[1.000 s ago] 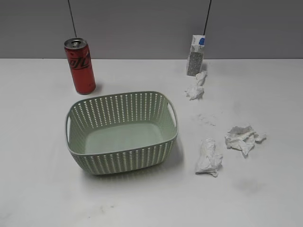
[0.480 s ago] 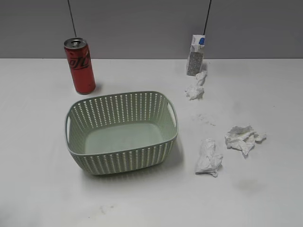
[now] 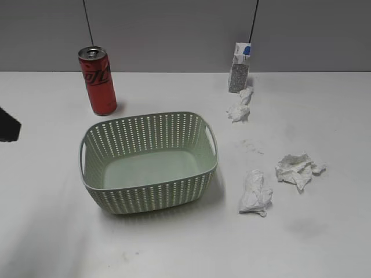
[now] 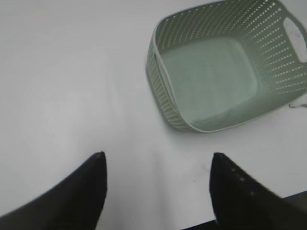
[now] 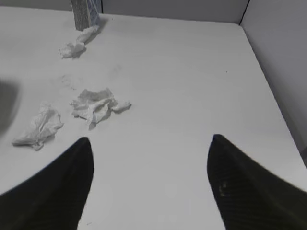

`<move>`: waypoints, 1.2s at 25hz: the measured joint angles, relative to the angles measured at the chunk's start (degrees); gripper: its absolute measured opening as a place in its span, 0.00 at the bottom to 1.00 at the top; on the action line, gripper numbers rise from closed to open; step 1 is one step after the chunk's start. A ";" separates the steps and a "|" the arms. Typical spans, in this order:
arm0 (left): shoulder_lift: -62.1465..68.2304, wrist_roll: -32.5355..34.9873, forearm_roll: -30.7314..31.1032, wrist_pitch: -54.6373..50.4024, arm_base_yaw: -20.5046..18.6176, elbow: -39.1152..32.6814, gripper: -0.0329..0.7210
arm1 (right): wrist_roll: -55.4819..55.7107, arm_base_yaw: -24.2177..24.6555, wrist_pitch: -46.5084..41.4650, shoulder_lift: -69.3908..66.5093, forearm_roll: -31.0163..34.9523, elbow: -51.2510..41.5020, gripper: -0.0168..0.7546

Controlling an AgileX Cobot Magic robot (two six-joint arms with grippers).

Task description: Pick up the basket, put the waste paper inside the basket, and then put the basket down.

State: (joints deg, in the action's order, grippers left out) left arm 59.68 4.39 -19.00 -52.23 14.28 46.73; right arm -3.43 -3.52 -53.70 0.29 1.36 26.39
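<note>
The sage-green basket (image 3: 148, 162) stands empty on the white table, left of centre; it also shows in the left wrist view (image 4: 225, 67). Three white waste-paper wads lie to its right: one near the carton (image 3: 239, 110), one at the right (image 3: 298, 169), one in front (image 3: 255, 192). The right wrist view shows them too (image 5: 76, 44) (image 5: 96, 106) (image 5: 38, 127). My left gripper (image 4: 158, 158) is open and empty, above bare table left of the basket; a dark part of it enters the exterior view's left edge (image 3: 8, 126). My right gripper (image 5: 149, 141) is open and empty, right of the wads.
A red soda can (image 3: 97, 81) stands behind the basket at the back left. A small grey-white carton with a blue mark (image 3: 240, 68) stands at the back, also in the right wrist view (image 5: 85, 12). A grey wall runs behind the table.
A dark part of my left arm has come into the exterior view at the left edge. The basket, can, carton and paper wads have not moved.
</note>
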 joint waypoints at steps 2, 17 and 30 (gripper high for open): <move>5.07 0.00 -0.05 -1.47 0.76 3.33 0.72 | 0.00 0.00 2.05 0.00 0.00 0.00 0.75; 34.74 -11.98 7.36 -7.13 9.75 18.59 0.71 | 0.05 0.00 6.85 0.00 0.05 0.00 0.75; 46.05 -19.17 8.42 -2.16 11.80 20.89 0.69 | 0.05 0.00 0.28 0.00 -4.98 -2.32 0.75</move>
State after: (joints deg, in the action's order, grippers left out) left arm 105.74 -14.78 -10.58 -54.39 26.08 67.63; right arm -3.38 -3.52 -53.42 0.29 -3.62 24.06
